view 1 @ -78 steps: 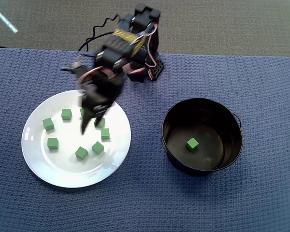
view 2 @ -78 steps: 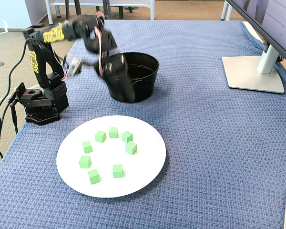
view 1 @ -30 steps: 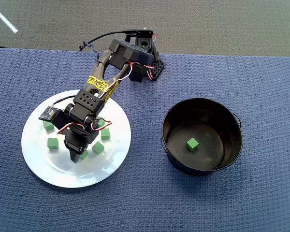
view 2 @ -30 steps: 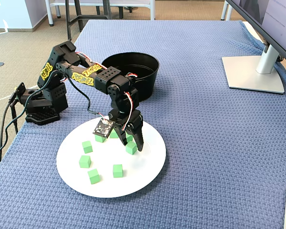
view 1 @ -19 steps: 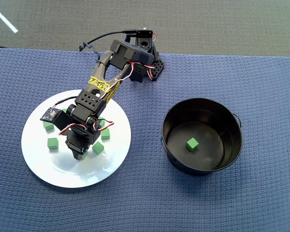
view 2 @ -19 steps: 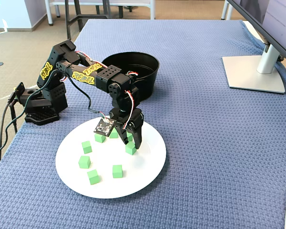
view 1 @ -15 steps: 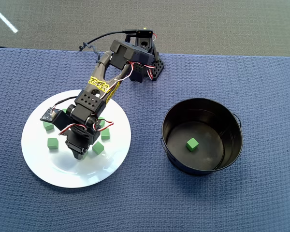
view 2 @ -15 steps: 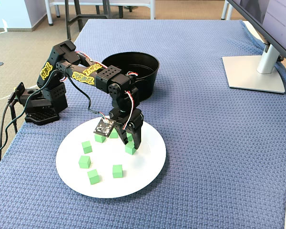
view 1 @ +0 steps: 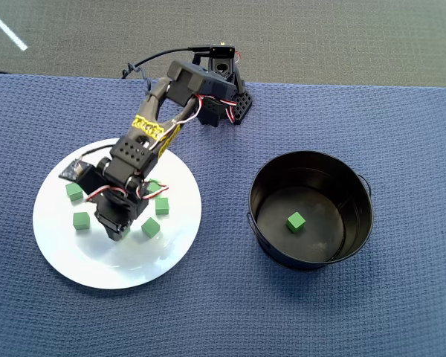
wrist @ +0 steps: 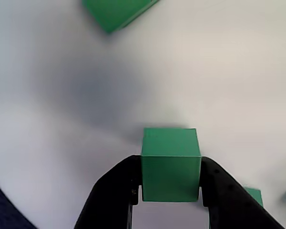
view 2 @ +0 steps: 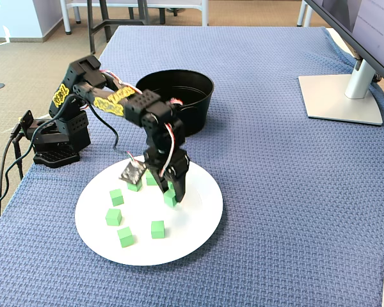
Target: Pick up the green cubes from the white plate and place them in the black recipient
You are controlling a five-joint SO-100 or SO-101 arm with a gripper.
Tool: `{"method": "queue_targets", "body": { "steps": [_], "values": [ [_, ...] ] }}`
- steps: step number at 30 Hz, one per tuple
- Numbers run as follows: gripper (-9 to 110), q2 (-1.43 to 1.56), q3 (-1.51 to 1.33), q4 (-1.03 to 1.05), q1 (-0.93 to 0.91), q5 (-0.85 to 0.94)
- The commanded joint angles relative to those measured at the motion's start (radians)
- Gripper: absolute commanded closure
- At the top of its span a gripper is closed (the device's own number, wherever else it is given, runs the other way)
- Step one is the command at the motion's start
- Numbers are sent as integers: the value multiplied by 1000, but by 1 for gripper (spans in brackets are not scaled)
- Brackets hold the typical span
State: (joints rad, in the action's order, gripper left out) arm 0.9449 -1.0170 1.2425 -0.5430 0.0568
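While bent down over the white plate (view 2: 198,220), gripper (wrist: 170,191) pinching one green cube (wrist: 170,164) betw. both black fingers (wrist: 115,191); in wrist view, pads pressing on cube's left & right faces, cube's lower part sitting betw. the tips, upper part sticking out past them. Cannot tell whether held cube is touching plate surface or just clear of it. In fixed view, being held (view 2: 170,197) over plate's centre-right area, arm (view 2: 125,102) reaching in from plate's far-left side.

Resting loose on the plate in fixed view: cube at left (view 2: 116,197), cube lower left (view 2: 113,217), cube at near edge of the group (view 2: 125,236), cube near plate's middle (view 2: 157,229), cube at far side just beside gripper body (view 2: 135,185); others partly hiding behind gripper. In overhead view, five loose cubes showing round the gripper (view 1: 74,191) (view 1: 80,220) (view 1: 162,205) (view 1: 150,227).

Black recipient (view 1: 357,195) standing well apart from plate, to plate's right in overhead view, behind plate in fixed view (view 2: 198,102). One green cube lying on recipient's bottom (view 1: 296,221). Plate & recipient both sitting on blue woven cloth (view 1: 401,119). Monitor stand (view 2: 342,96) standing far right of plate in fixed view.
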Motion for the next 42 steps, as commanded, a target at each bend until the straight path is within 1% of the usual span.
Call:
{"method": "queue_targets", "body": {
  "steps": [1, 5, 8, 13, 18, 21, 24, 29, 34, 35, 36, 37, 38, 42],
  "values": [
    [102, 232, -52, -14, 0, -40],
    [102, 469, -206, -26, 49, -72],
    [102, 650, -322, -2, 133, -95],
    [102, 902, -502, 12, 360, -126],
    [102, 1072, -649, -2, 621, -179],
    [102, 1134, -778, -95, 788, -184],
    [102, 1155, -877, -201, 900, -192],
    [102, 1081, -940, -316, 966, -207],
    [102, 1071, -943, -316, 971, -190],
    [97, 1074, -940, -308, 971, -195],
    [88, 1078, -936, -299, 971, -196],
    [82, 1083, -931, -290, 971, -198],
    [81, 1088, -928, -284, 973, -202],
    [81, 1095, -914, -265, 976, -212]
  ]
}}
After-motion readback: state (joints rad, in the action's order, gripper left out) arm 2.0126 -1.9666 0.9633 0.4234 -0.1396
